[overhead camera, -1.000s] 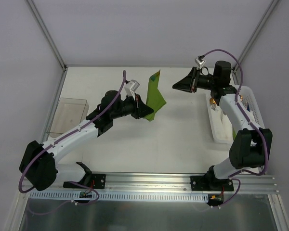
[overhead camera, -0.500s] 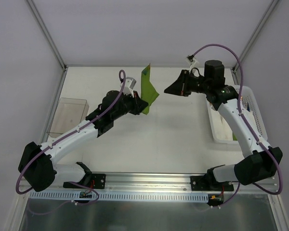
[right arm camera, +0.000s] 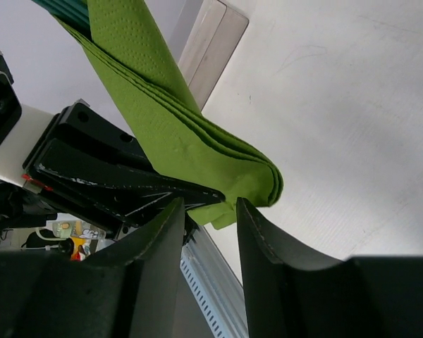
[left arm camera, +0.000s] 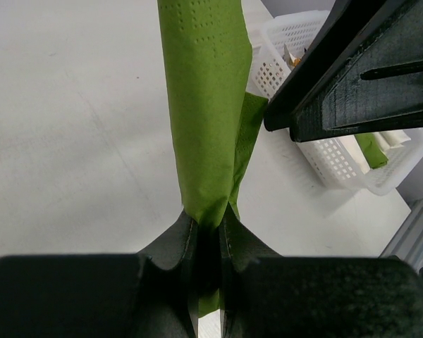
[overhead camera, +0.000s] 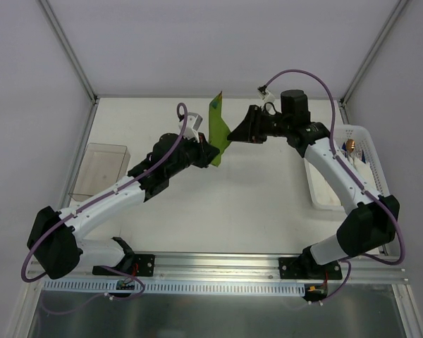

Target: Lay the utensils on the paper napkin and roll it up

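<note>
My left gripper is shut on the olive-green paper napkin and holds it folded and upright above the table. It pinches the napkin's lower edge in the left wrist view, and the napkin stands up from the jaws. My right gripper is open, with its tips right beside the napkin's side edge. In the right wrist view its jaws stand apart just short of the folded napkin. A utensil with a brown-orange handle lies in the white basket at the right.
A clear plastic box sits at the table's left edge. The white basket also shows in the left wrist view, holding another green piece. The table's metal frame runs along the back and sides.
My right arm has moved a little left over the table until its open jaws reach the napkin. My left gripper has lifted the napkin slightly and turned it more upright.
</note>
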{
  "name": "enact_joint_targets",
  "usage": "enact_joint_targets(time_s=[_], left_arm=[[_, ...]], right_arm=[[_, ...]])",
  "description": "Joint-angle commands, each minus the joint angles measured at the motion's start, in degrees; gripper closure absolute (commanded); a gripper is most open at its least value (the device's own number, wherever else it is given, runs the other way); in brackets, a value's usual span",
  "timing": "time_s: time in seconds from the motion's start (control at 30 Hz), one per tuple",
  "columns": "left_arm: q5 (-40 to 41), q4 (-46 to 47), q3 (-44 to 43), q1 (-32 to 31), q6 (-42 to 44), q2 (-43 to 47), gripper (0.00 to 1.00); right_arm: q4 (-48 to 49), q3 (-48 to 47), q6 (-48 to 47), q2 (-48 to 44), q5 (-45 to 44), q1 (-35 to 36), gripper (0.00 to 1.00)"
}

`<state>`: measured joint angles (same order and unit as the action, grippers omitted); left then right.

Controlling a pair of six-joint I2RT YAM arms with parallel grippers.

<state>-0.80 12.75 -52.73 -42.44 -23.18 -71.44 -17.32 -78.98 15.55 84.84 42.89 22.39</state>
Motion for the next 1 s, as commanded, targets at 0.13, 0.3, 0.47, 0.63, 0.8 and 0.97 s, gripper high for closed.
enact_joint_targets(time_s=[0.13, 0.3, 0.47, 0.63, 0.8, 0.97], left_arm=[[-1.8, 6.0, -3.6, -0.6, -1.9, -0.9, 1.00], [-3.6, 6.4, -3.9, -0.6, -2.8, -1.1, 1.00], [-5.5, 8.1, -3.4, -0.6, -3.7, -0.9, 1.00], [-6.5, 9.0, -2.8, -0.6, -4.2, -0.5, 1.00], [-6.9, 10.4, -2.2, -0.6, -4.9, 0.0, 1.00], [-8.1, 11.2, -2.6, -0.5, -5.2, 0.1, 1.00]], right_arm=[[7.7, -1.3, 2.8, 1.8, 5.3, 1.1, 0.54], [10.6, 0.2, 2.8, 1.6, 5.6, 1.4, 0.52], [10.7, 0.5, 1.9, 1.4, 5.3, 1.4, 0.46], [10.5, 1.0, 1.3, 0.8, 5.4, 1.4, 0.41], [10.5, 2.2, 1.0, -0.1, 5.9, 1.4, 0.39], [11.1, 3.8, 0.2, -1.3, 7.4, 1.3, 0.38]])
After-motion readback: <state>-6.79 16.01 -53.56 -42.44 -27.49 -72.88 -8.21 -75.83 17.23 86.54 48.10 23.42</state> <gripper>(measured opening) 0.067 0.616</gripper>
